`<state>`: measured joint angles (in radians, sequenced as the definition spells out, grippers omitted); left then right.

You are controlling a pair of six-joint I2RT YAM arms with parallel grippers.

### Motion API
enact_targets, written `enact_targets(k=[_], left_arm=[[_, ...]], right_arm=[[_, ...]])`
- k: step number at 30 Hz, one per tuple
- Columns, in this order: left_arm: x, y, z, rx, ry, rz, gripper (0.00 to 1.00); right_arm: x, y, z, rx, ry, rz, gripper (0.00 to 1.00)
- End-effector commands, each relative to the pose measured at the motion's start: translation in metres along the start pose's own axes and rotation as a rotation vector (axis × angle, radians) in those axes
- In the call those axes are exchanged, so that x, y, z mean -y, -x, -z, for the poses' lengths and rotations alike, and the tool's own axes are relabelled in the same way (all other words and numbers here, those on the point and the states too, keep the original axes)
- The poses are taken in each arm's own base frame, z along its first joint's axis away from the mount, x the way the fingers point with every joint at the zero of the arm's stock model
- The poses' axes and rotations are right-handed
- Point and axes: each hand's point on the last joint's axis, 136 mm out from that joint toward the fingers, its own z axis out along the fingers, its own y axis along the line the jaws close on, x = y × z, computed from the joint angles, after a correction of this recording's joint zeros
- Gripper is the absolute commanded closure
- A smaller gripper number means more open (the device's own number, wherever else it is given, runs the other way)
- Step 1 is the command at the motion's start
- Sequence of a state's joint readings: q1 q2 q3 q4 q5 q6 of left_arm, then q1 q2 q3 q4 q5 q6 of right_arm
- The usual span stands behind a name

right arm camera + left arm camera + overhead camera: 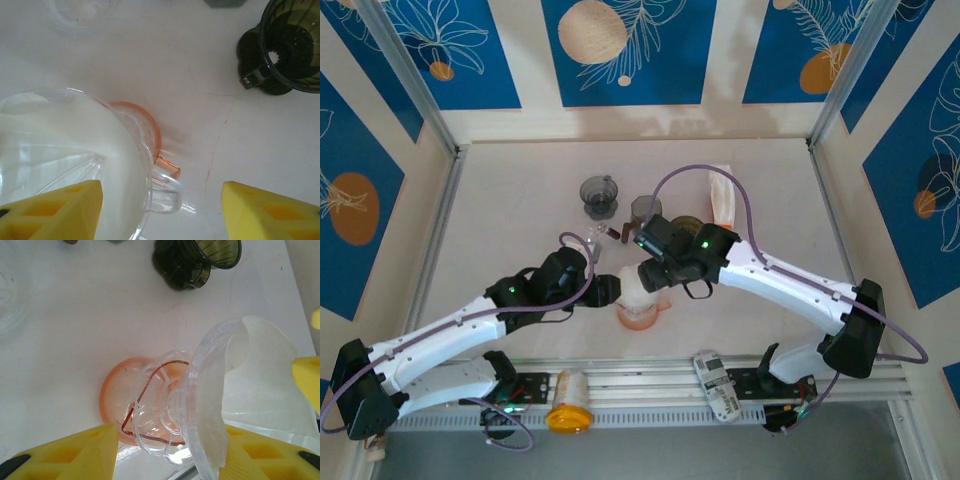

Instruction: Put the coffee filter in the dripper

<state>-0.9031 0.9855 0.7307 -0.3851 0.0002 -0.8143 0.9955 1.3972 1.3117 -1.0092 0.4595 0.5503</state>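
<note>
The paper filter (60,135) sits inside the clear dripper (200,390), atop a pink base (110,395). My right gripper (161,192) gapes wide, holding nothing; my left gripper (170,440) straddles the dripper, grasp indeterminable. I judge that a careless retreat could topple the dripper or dislodge the filter.

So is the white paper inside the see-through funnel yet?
In. The white filter lines the inside wall of the clear dripper.
</note>
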Motion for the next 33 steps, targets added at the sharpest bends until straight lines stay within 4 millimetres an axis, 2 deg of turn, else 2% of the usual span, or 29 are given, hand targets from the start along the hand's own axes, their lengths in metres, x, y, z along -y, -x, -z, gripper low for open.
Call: enact_targets(k=[1,7,11,17,25,29,33], left_arm=[[-0.003,-0.001,-0.001,-0.004,0.0,0.024,0.48],[-0.004,-0.002,-0.001,-0.006,0.005,0.025,0.48],[-0.004,-0.001,0.0,-0.001,0.006,0.03,0.48],[0.003,0.006,0.008,0.034,-0.024,0.027,0.35],[0.013,0.016,0.021,0.079,-0.071,0.024,0.21],[0.007,0.025,0.033,0.129,-0.037,0.025,0.21],[-0.012,0.036,0.045,0.183,0.026,0.053,0.33]], right_arm=[[0.011,-0.014,0.004,-0.019,-0.035,-0.025,0.36],[0.017,-0.019,0.004,-0.027,-0.052,-0.038,0.36],[0.014,-0.015,0.007,-0.008,-0.037,-0.04,0.36],[0.008,0.001,0.022,0.078,0.012,-0.041,0.35],[0.01,0.01,0.039,0.143,0.037,-0.061,0.34],[0.019,0.015,0.053,0.212,0.031,-0.091,0.34],[0.035,0.015,0.065,0.274,0.011,-0.131,0.35]])
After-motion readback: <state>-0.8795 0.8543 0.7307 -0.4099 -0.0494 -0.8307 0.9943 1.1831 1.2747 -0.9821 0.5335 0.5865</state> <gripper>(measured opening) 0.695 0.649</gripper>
